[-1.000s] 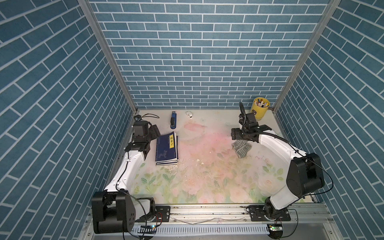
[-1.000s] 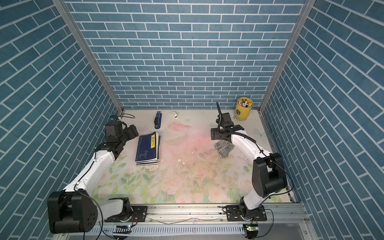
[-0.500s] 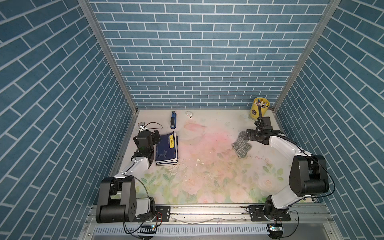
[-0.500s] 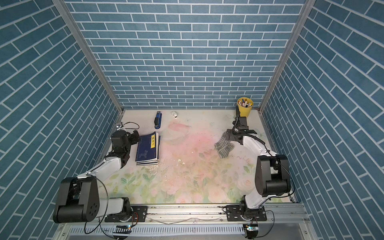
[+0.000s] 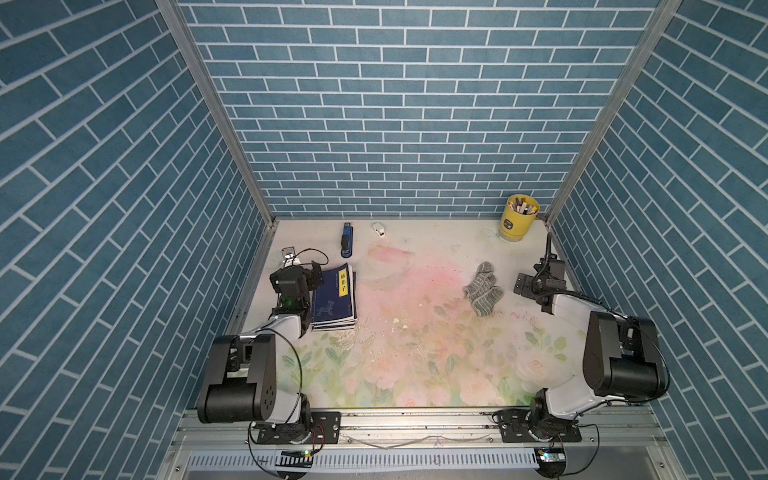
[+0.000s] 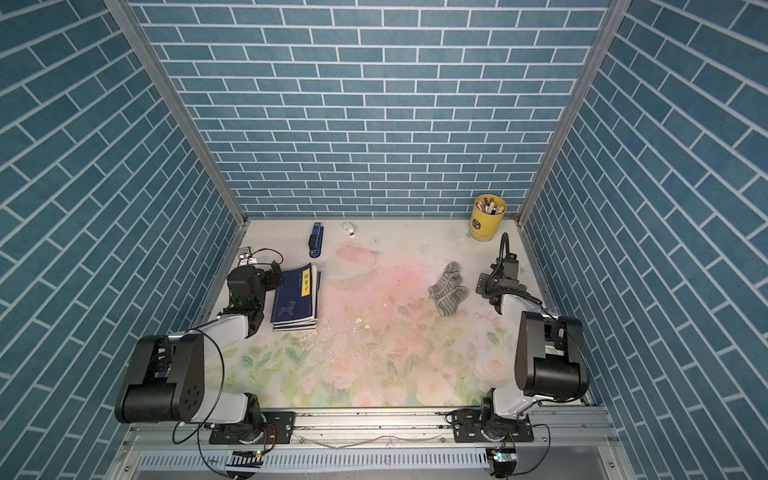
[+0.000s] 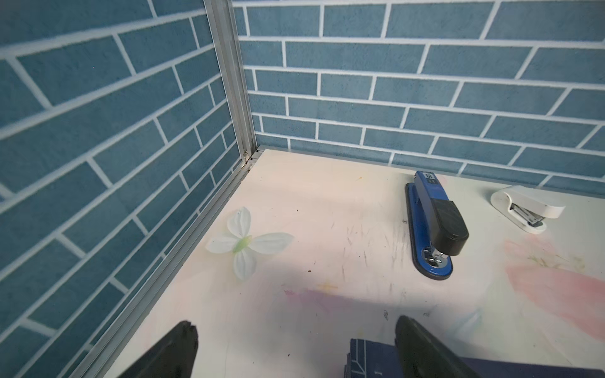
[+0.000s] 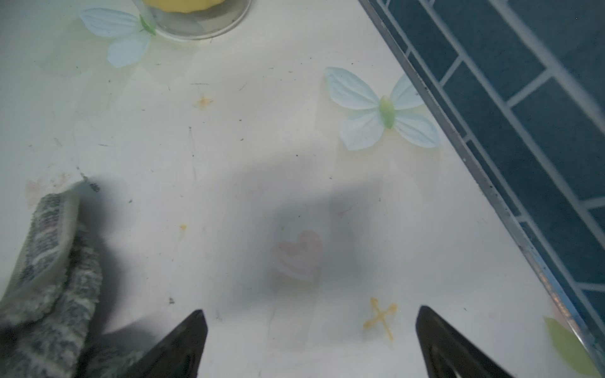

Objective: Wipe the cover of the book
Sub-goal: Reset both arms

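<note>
A blue stapler (image 5: 346, 245) lies on the floral tabletop (image 5: 419, 374), close to the brick back wall (image 5: 395, 124). A small white stapler (image 5: 378, 229) sits just beside the blue stapler, not touching. A yellow cup of pens (image 5: 516, 220) stands well apart from the blue stapler along the same wall. Pale crumbs (image 5: 395, 321) lie scattered farther from it, mid-table

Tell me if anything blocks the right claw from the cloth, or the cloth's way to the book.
Nothing visible does. The right claw stands open beside the cloth, bare table between. From cloth to book, only small crumbs lie on the table.
</note>
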Robot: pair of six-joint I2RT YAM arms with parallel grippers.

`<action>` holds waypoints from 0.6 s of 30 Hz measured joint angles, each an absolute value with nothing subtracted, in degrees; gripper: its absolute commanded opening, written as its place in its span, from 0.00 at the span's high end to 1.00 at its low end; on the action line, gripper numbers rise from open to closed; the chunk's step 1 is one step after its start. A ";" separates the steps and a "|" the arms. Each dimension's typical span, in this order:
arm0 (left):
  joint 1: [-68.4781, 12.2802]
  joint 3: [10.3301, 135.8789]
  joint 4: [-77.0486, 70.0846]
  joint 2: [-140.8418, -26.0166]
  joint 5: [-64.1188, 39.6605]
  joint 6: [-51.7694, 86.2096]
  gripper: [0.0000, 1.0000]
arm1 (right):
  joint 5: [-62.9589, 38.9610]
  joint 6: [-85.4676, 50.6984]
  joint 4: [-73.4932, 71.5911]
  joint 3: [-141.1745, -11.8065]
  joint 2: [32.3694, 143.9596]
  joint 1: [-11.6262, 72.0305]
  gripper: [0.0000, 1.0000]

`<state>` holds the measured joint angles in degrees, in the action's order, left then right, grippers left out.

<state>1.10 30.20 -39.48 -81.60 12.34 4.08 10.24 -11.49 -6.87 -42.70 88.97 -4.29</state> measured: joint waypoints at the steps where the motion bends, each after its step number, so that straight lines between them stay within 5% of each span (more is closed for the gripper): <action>1: 1.10 29.28 -41.01 -81.19 12.34 3.97 0.00 | 10.13 -11.46 -7.92 -42.26 88.97 -4.36 0.01; 18: 1.06 23.70 -49.12 -77.67 8.95 4.10 0.00 | 6.79 -9.98 -29.56 -28.64 85.67 -4.47 0.01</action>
<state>1.06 23.70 -49.12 -77.67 8.95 4.10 6.79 -9.98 -29.56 -28.64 85.67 -4.47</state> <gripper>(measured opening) 0.998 0.993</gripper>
